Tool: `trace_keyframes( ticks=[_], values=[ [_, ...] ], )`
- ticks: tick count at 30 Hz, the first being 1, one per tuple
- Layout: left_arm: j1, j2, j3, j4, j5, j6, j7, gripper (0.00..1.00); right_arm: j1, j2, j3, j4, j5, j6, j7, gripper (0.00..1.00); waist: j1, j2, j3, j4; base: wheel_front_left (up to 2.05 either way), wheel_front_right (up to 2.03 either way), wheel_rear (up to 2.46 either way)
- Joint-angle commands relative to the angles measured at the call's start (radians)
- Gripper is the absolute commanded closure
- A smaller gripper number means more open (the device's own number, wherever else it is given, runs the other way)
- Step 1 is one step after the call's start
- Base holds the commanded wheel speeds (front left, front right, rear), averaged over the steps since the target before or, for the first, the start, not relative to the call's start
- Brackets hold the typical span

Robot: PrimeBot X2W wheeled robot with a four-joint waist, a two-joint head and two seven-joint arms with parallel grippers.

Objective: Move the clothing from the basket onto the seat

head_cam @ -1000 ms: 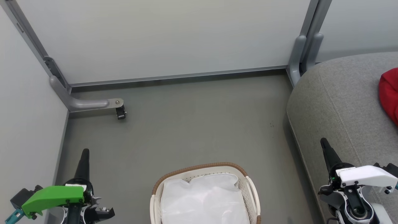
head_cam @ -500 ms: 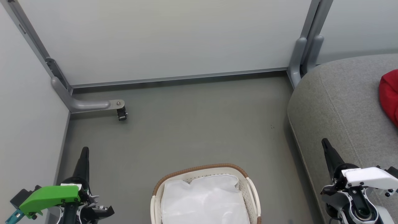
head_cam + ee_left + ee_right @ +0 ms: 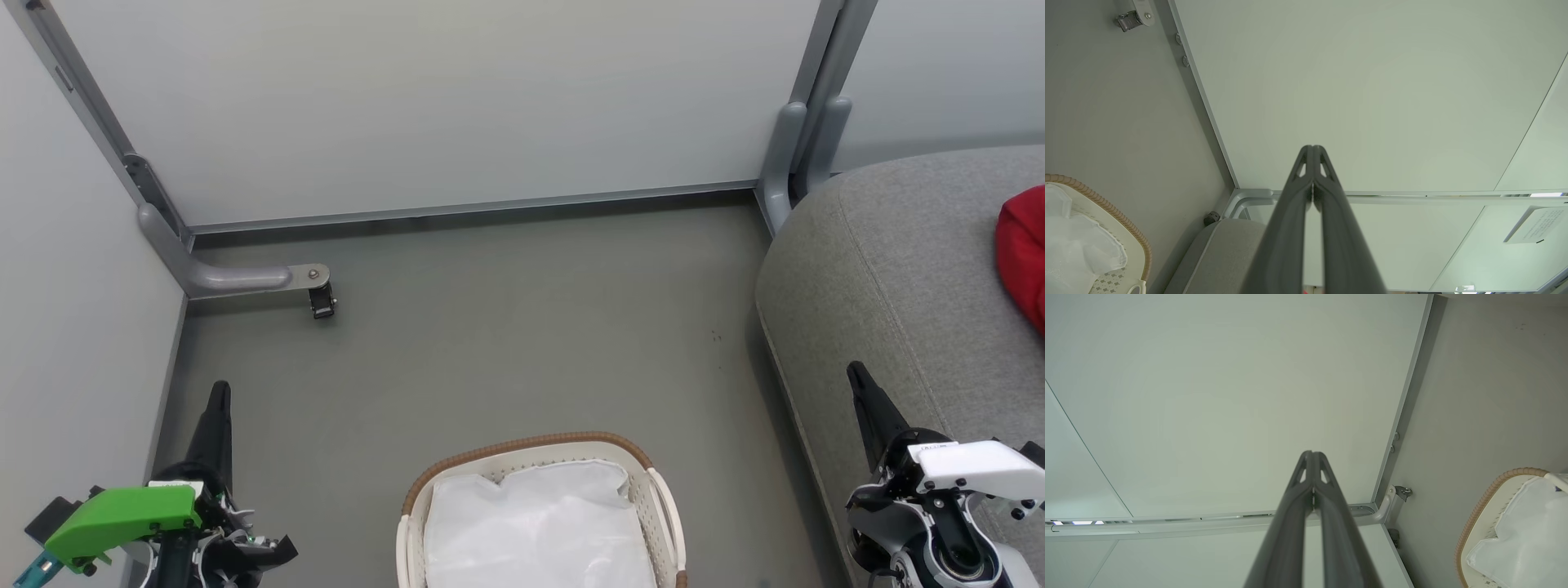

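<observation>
A soft red garment (image 3: 1022,249) lies bunched on the large grey woven-fabric seat (image 3: 882,278) at the far right of the scene, cut off by the picture's right edge. The oval cream perforated plastic basket (image 3: 522,445) with its brown woven rim stands on the grey-green floor (image 3: 506,327) at the near centre, well apart from the cloth. The part of the basket in view holds a crumpled white liner sheet (image 3: 531,523) with no red on it; its near end runs off the bottom edge. The left gripper (image 3: 219,392) hangs at the near left above the floor, and the right gripper (image 3: 856,374) at the near right by the seat's front edge. Each has its two long dark fingers pressed together, tips meeting, with nothing between them, as both wrist views show. Pale partition panels (image 3: 449,98) on grey metal frames close off the far side.

The garment looks light and limp, likely to slump and trail when lifted, and neither fragile nor slippery. Any piece left to move would best be taken at a thick raised fold near its middle, so that less hangs loose. The pinch should go deep enough to catch cloth yet stay clear of the thin liner, which could come up with it.
</observation>
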Motion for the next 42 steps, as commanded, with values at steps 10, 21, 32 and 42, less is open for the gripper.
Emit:
trace_keyframes(
  ticks=[10, 21, 32, 42],
  values=[
    [-0.016, 0.005, 0.002, -0.002, -0.003, 0.0, 0.003, 1.0, 0.011, -0.006, -0.002, -0.004, 0.004, 0.0, 0.003, 1.0, 0.0, 0.0, 0.0, 0.0, 0.0, 0.0, 0.0],
    [-0.016, 0.005, 0.002, -0.002, -0.003, 0.0, 0.003, 1.0, 0.011, -0.006, -0.002, -0.004, 0.004, 0.0, 0.003, 1.0, 0.0, 0.0, 0.0, 0.0, 0.0, 0.0, 0.0],
    [-0.014, 0.005, 0.002, -0.002, -0.003, 0.0, 0.003, 1.0, 0.011, -0.006, -0.002, -0.004, 0.004, 0.0, 0.003, 1.0, 0.0, 0.0, 0.0, 0.0, 0.0, 0.0, 0.0],
    [-0.014, 0.005, 0.002, -0.002, -0.003, 0.0, 0.003, 1.0, 0.011, -0.006, -0.002, -0.004, 0.004, 0.0, 0.003, 1.0, 0.0, 0.0, 0.0, 0.0, 0.0, 0.0, 0.0]
  ],
)
